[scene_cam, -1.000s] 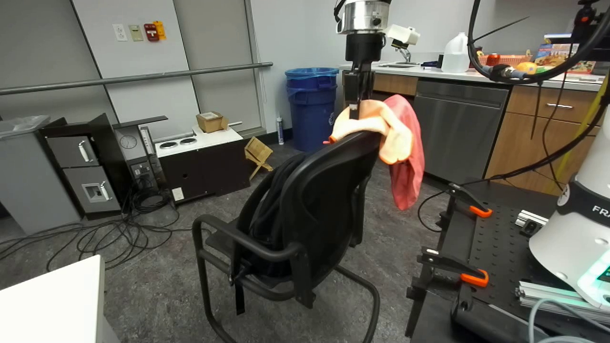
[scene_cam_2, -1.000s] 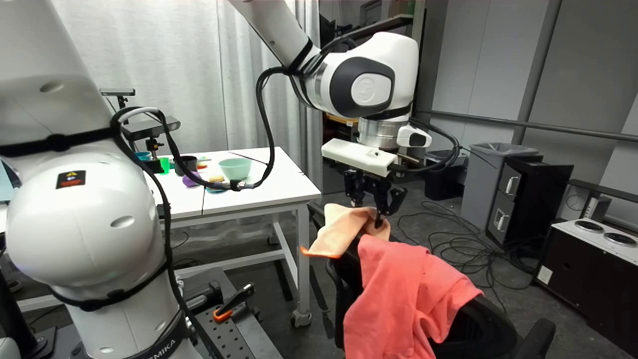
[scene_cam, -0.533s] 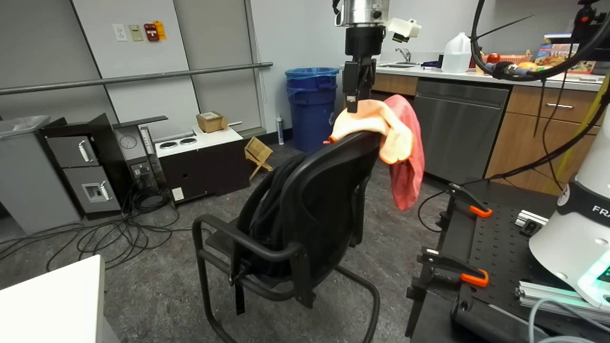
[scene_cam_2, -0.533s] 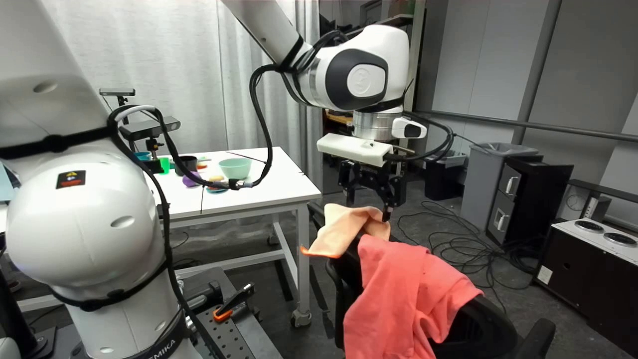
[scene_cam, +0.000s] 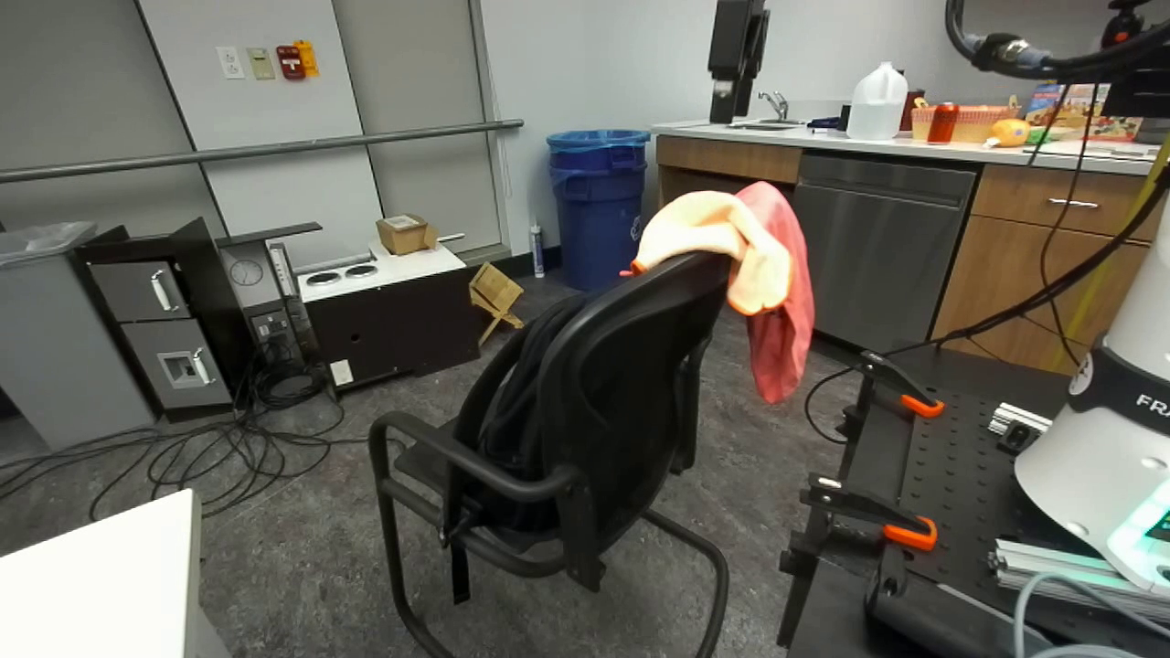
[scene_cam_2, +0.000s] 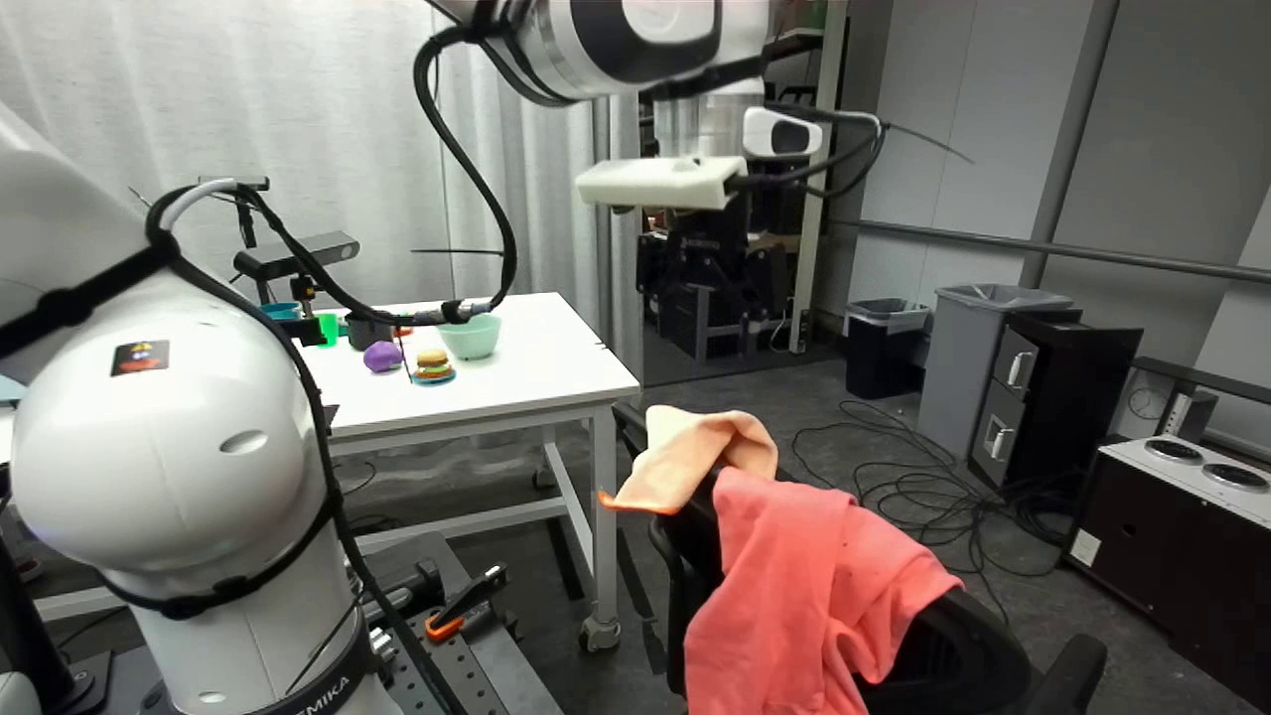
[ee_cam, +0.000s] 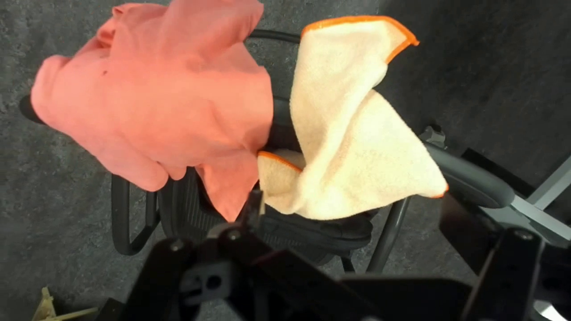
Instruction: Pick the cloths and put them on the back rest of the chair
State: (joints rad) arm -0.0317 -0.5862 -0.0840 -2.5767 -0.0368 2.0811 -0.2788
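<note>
- Wrist view: the hand [ee_cam: 357, 209] is spread wide with nothing in its grip; the cream cloth [ee_cam: 352, 138] and the salmon-pink cloth [ee_cam: 165, 98] both lie below it.
- In both exterior views the cloths drape over the back rest [scene_cam: 631, 375] of the black office chair [scene_cam: 578, 482], beneath the hand and apart from it.
- Step in hand: the placing looks done, so this should be the retreat.
- Next move: probably straight up, jaws left wide; no fresh grasp seems called for.
- Edges: the cream cloth bunches over the top edge, one corner loose beneath the hand; a low pass could drag it off.
- Room: a visible gap parts hand from cloths; an armrest [ee_cam: 473, 174] shows lower, past one jaw's tip; the white desk [scene_cam_2: 536, 369] stands lower, to the hand's side.
</note>
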